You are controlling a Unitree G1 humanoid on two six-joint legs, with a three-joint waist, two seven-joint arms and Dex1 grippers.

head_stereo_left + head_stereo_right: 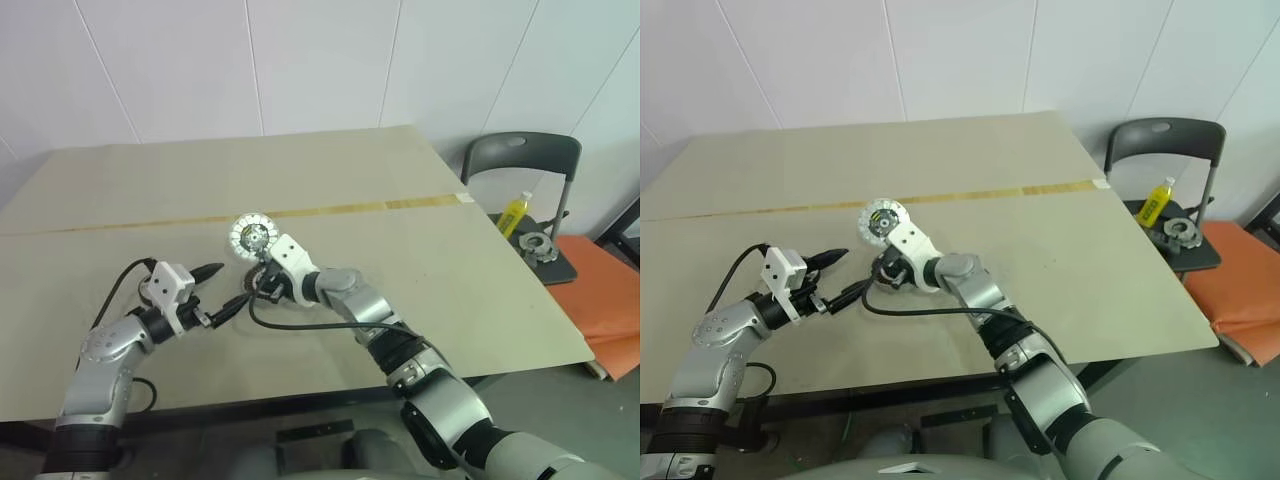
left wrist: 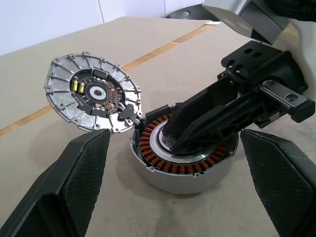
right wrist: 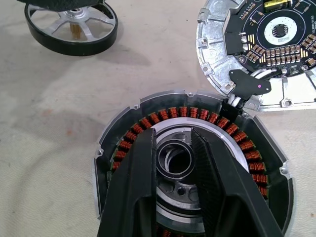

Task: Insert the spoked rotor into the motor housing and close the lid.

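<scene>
The right gripper (image 3: 180, 163) reached down into the round grey motor housing (image 2: 182, 168) ringed with copper-coloured windings, its 2 black fingers (image 3: 140, 173) slightly apart, either side of the dark central hub ring, seemingly touching it. The left gripper (image 1: 222, 290) hovered just left of the housing, fingers wide apart, holding nothing. The round silvery lid (image 2: 91, 94), circuit face showing, leaned tilted at the housing's far rim. The black-rimmed, silver-spoked rotor (image 3: 71, 24) lay on the tan table (image 1: 420, 240) beside the housing.
</scene>
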